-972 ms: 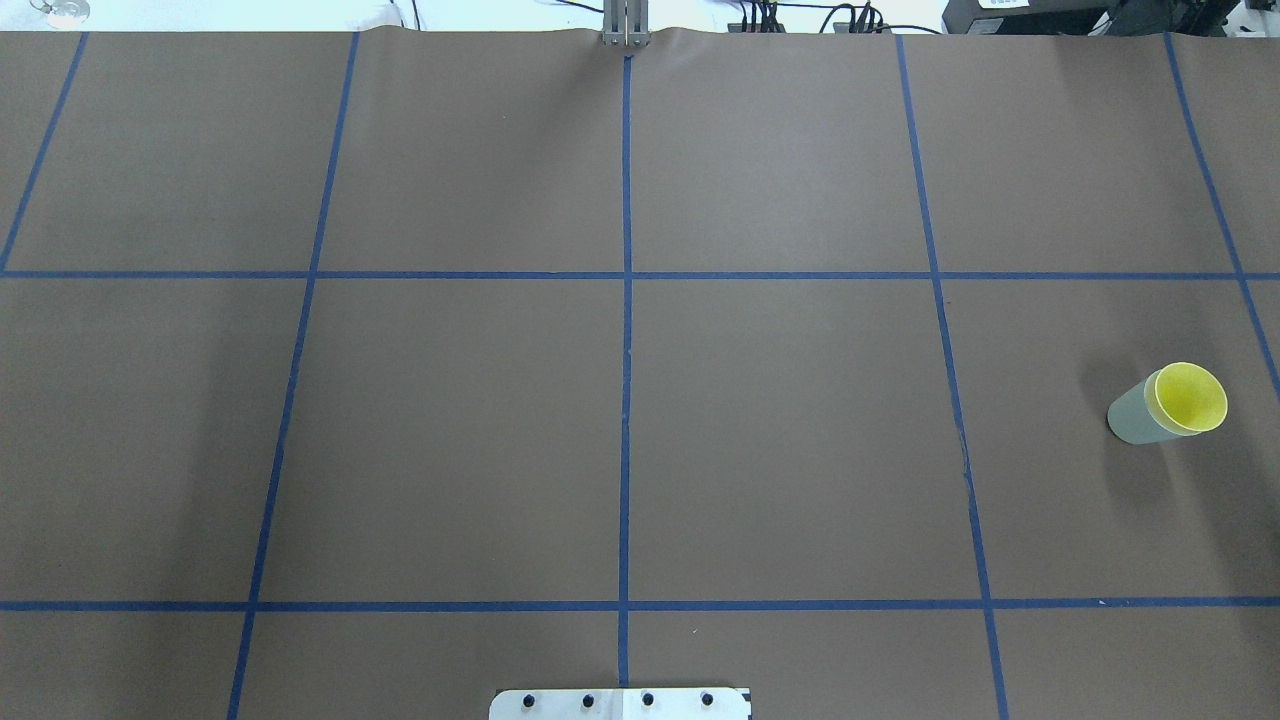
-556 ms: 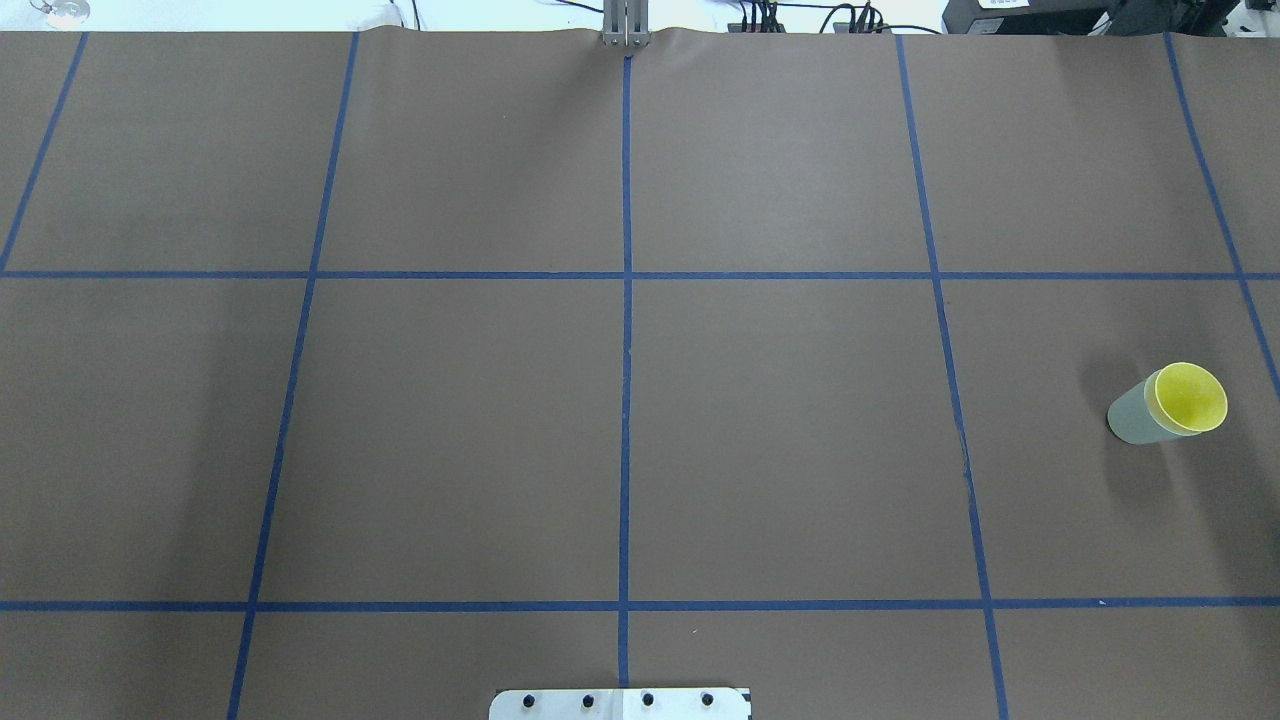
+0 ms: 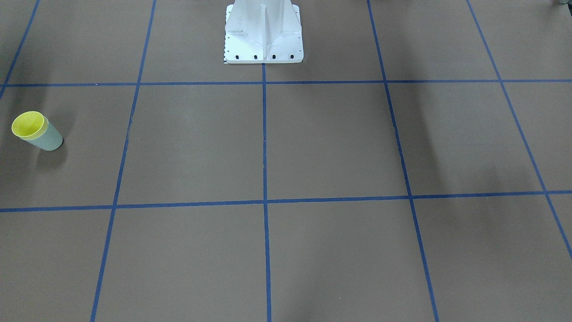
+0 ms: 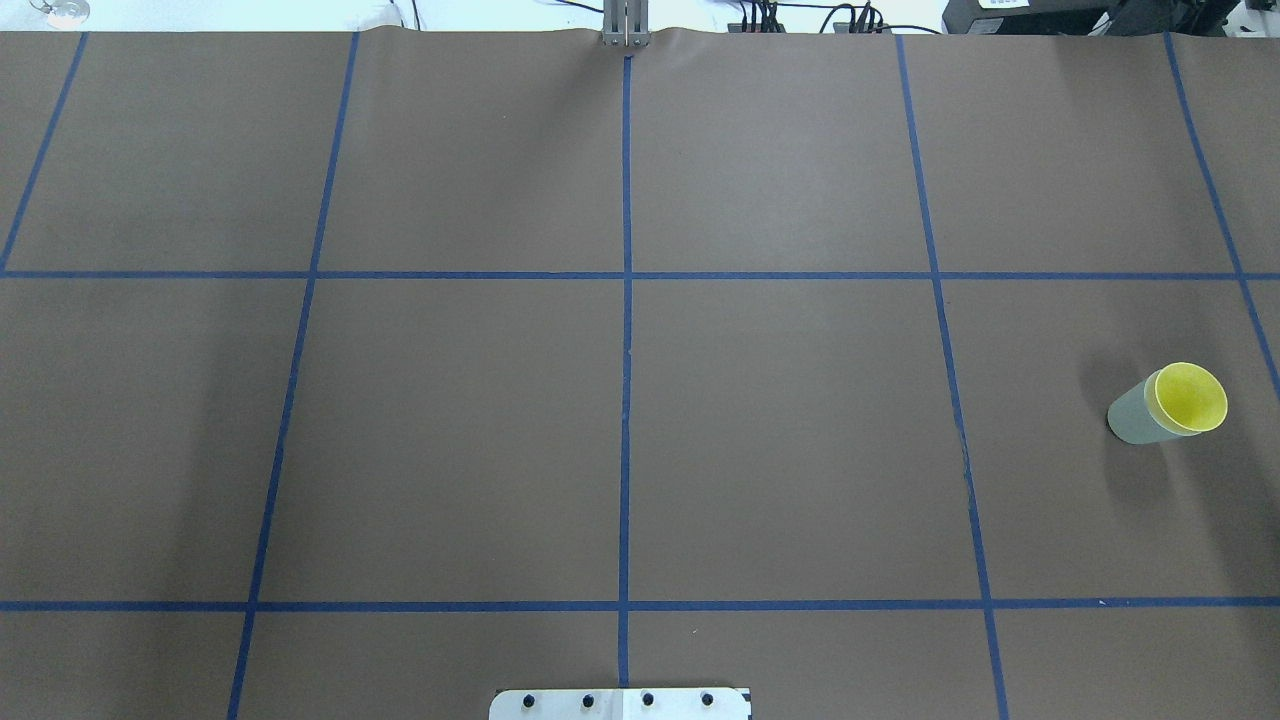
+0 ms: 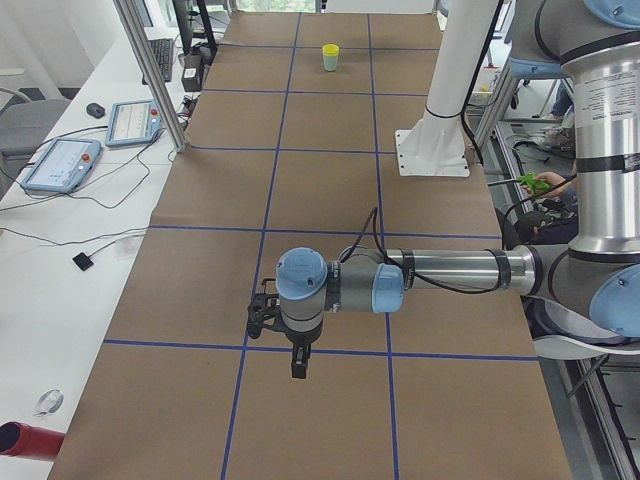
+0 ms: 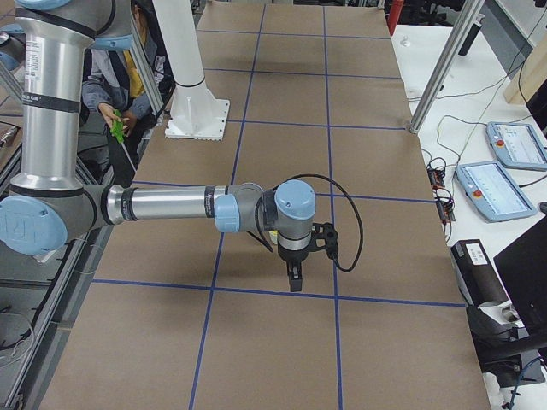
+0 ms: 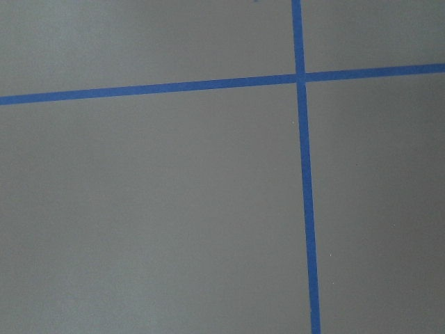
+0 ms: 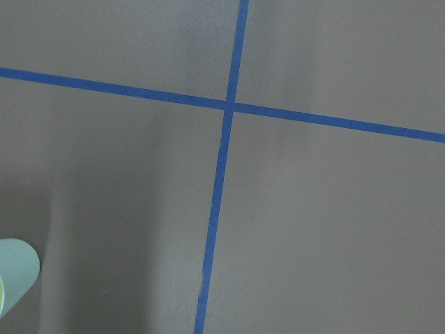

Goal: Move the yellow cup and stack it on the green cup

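The table (image 4: 450,430), brown paper crossed by blue tape, fills the overhead and front-facing views, and there it carries only the nested cups and the white pedestal (image 3: 263,31). The arms show in the side views alone. The left arm (image 5: 440,272) reaches level across the middle of the exterior left view. The right arm (image 6: 162,205) does the same in the exterior right view, where a seated person (image 6: 115,81) is partly hidden behind its upright column at upper left.

The left gripper (image 5: 299,368) points down at the lower centre of its frame, above a tape line. The right gripper (image 6: 294,280) hangs likewise at the centre of its frame. Both are small and dark there, so I cannot tell whether their fingers are apart or together, and neither wrist view shows any finger.

The green cup (image 4: 1130,418) stands upright at the right edge of the overhead view with the yellow cup (image 4: 1190,396) seated inside it, only the yellow rim and inside showing. In the exterior left view the pair sits at the top centre, well apart from the left gripper. The right wrist view catches only a pale green sliver at its lower left corner, cut off by the frame
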You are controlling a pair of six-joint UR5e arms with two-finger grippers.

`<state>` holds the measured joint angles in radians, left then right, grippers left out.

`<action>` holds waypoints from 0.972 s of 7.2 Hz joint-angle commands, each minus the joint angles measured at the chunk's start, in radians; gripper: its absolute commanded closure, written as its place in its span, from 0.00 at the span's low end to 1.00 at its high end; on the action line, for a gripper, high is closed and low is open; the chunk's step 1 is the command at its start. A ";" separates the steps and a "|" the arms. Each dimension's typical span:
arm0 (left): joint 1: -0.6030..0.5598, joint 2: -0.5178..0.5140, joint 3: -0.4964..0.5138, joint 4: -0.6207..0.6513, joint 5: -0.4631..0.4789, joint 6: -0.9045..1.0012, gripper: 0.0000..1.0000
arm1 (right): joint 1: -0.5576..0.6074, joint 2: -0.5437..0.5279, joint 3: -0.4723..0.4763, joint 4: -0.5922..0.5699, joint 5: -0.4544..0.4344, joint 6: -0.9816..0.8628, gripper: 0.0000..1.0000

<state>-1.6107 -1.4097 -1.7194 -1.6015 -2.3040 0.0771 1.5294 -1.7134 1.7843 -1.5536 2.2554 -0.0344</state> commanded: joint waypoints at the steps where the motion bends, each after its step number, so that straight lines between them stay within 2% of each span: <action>1: 0.000 0.000 0.003 0.000 0.000 0.000 0.00 | 0.000 0.000 -0.008 0.004 0.001 0.002 0.00; 7: 0.000 0.012 0.000 0.000 0.000 0.000 0.00 | 0.000 0.000 -0.014 0.004 0.006 0.002 0.00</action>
<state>-1.6107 -1.4064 -1.7172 -1.6015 -2.3040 0.0767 1.5294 -1.7134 1.7715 -1.5493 2.2610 -0.0322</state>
